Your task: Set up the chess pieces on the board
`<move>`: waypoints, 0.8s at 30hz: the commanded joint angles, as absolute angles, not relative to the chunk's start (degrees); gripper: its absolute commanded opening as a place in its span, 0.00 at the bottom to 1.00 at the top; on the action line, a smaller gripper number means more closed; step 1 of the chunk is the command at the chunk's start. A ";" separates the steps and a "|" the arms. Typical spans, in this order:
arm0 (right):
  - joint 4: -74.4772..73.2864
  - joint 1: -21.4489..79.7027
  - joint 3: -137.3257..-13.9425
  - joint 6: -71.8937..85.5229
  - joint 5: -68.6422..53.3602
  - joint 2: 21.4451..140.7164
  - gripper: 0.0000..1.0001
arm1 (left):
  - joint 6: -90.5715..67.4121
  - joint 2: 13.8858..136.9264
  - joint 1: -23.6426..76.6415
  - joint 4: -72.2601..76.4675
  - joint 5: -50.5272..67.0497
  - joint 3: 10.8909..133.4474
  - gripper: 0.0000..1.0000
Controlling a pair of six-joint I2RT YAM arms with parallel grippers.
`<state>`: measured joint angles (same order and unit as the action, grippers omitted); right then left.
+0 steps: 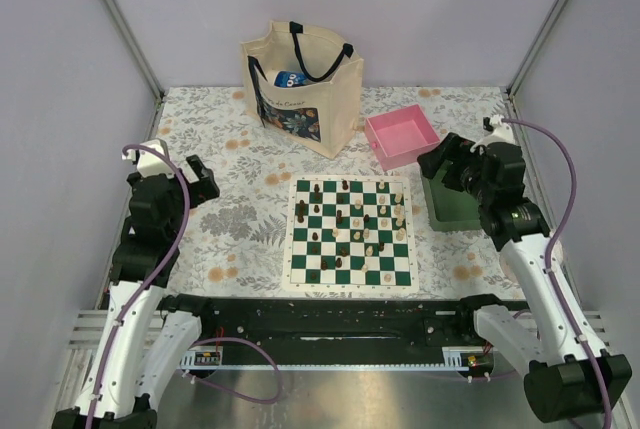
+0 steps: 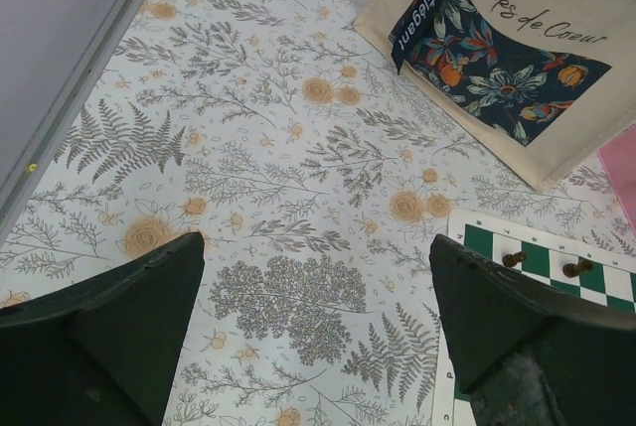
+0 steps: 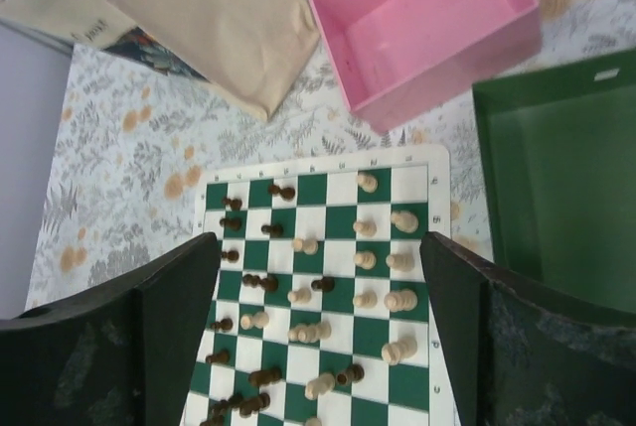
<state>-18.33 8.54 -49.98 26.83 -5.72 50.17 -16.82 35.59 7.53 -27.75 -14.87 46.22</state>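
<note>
Right gripper point(image 3: 318, 242) is hanging by the right edge of the board point(image 3: 328, 164) with its jaws spread wide, and it is gripping nothing. Between its two fingers, the chess pieces are standing scattered on the squares. The dark pieces point(image 3: 283, 191) are gathering mostly toward its left finger and the cream pieces point(image 3: 402, 219) mostly toward its right finger, with some mixing in the middle. Ahead of it, past the far edge of the board, a pink tray point(image 3: 437, 88) is lying. A green tray point(image 3: 566, 198) is lying to its right, near the board but apart from it. A bag point(image 3: 199, 9) is standing ahead to its left.

Left gripper point(image 2: 318, 247) is hanging over the flowered cloth point(image 2: 268, 148), also wide open and holding nothing. One corner of the board, with two dark pieces on it, is showing just by its right finger.
</note>
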 commanded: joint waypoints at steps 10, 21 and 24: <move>-27.76 13.00 -55.89 23.73 -10.39 60.36 0.78 | -14.77 35.51 7.29 -29.18 -15.91 46.23 0.99; -33.93 21.71 -64.07 23.73 5.09 78.92 0.66 | -13.27 35.33 7.29 -29.27 -16.88 45.35 0.99; -34.01 21.71 -64.77 23.91 6.06 81.99 0.64 | -13.27 35.42 7.29 -29.18 -16.53 45.35 0.99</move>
